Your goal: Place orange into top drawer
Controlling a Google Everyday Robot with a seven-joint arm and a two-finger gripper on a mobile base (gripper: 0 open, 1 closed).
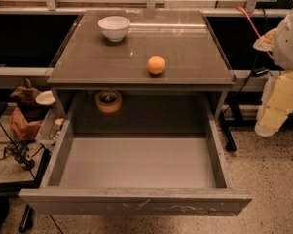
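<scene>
The orange (156, 65) sits on the grey cabinet top (87, 62), near its front edge and a little right of centre. Below it the top drawer (136, 204) is pulled wide open toward me; its flat grey bottom is bare but for a tape roll at the back left, and its front panel is scratched. My gripper (276, 108) hangs at the far right of the view, pale yellow below the white arm, beside the cabinet and well to the right of the orange. It holds nothing that I can see.
A white bowl (114, 27) stands at the back left of the cabinet top. A tan tape roll (108, 101) lies inside the drawer, at its back left. Bags and cables (24, 113) crowd the floor at the left. An orange cable (250, 23) runs at the back right.
</scene>
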